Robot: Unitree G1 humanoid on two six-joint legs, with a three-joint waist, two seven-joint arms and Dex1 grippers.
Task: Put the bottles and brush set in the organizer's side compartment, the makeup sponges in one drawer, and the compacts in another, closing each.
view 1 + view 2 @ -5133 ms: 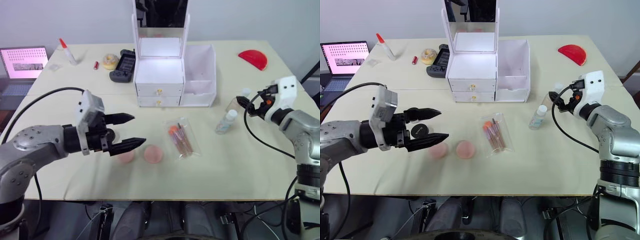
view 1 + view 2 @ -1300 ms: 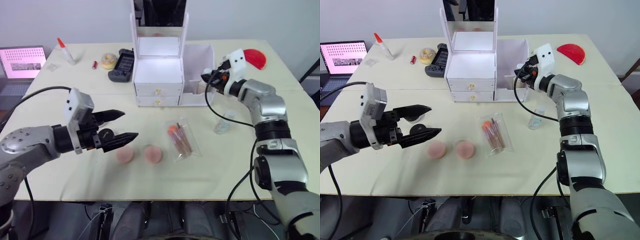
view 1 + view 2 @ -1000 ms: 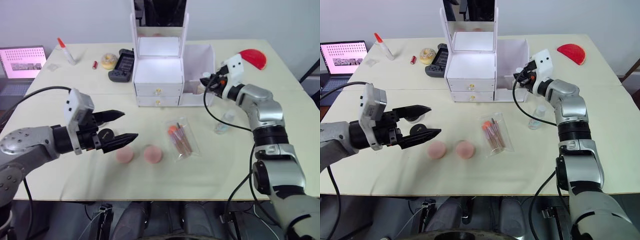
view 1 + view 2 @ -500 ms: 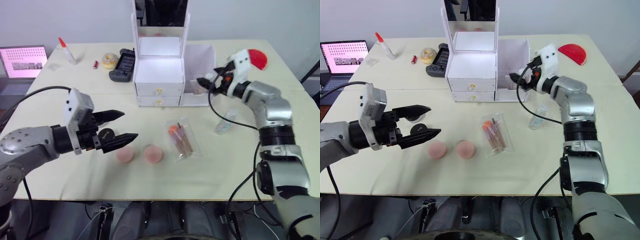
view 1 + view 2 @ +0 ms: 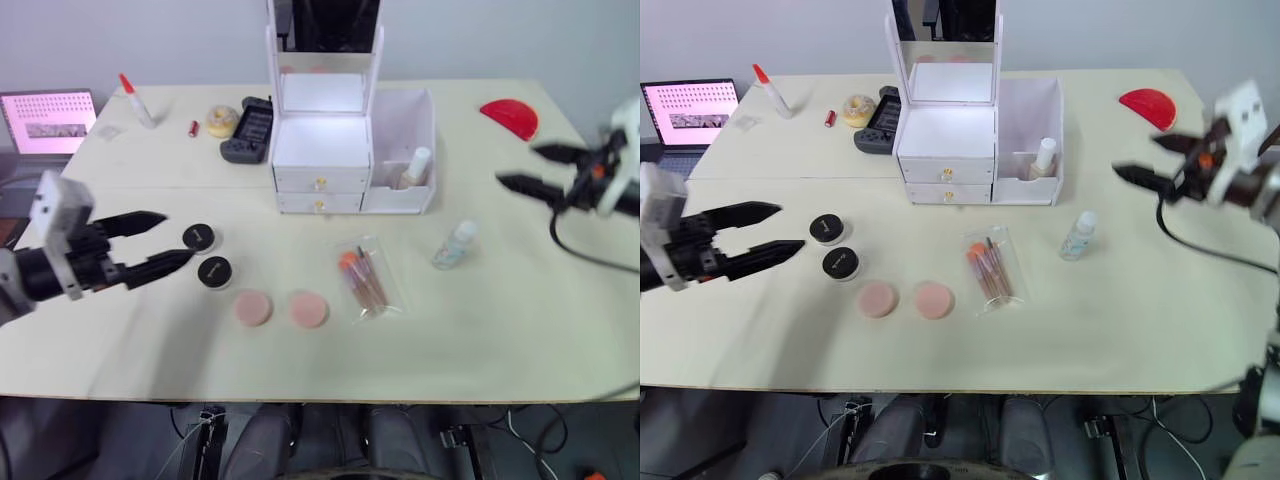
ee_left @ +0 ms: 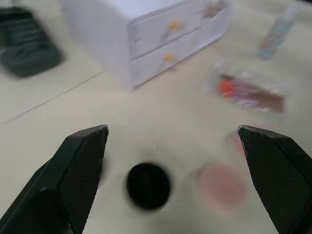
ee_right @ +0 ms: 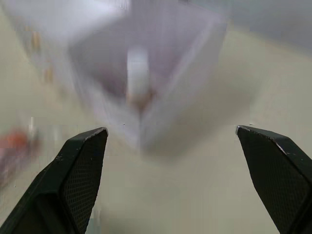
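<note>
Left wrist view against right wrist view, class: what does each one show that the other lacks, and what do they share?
Left wrist view alone: a black compact, a pink makeup sponge and the clear bottle. Right wrist view alone: the white cap of the bottle standing inside the open side compartment. Shared: the white organizer, the two drawer fronts with their knobs, the pale table, and an open pair of black fingers.

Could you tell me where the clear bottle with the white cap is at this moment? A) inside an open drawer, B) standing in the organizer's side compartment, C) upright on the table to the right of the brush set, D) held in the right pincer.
C: the clear bottle stands on the table between the brush set and the open, empty right pincer.
</note>
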